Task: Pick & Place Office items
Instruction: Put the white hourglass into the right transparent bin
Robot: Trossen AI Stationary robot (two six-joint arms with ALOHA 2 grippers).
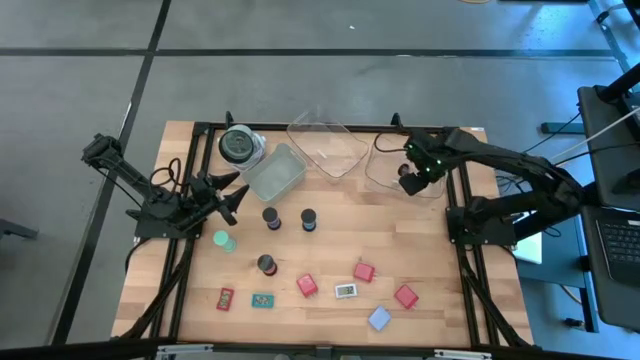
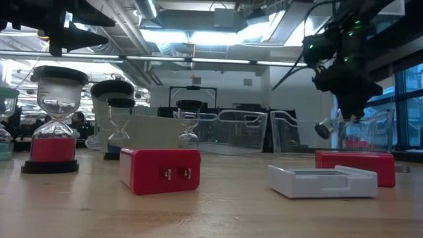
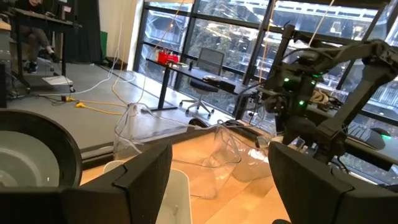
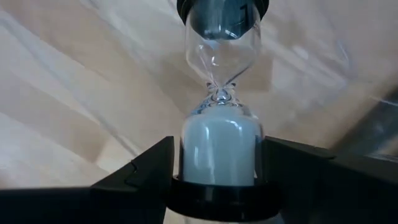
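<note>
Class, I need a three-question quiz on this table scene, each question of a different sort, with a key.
1. True or false: the right gripper holds an hourglass.
2. Over which thing does the right gripper hang: A) the jar, B) a clear tray, C) the white rectangle?
3. Fill in: the left gripper is ____ and holds nothing.

Key: 1 true; 2 B; 3 open.

Wooden desk [image 1: 430,260] sits on a grey floor [image 1: 80,100]. Clear plastic trays [image 1: 327,147] and a dark-lidded round jar [image 1: 238,145] crowd the upper middle of the frame.
</note>
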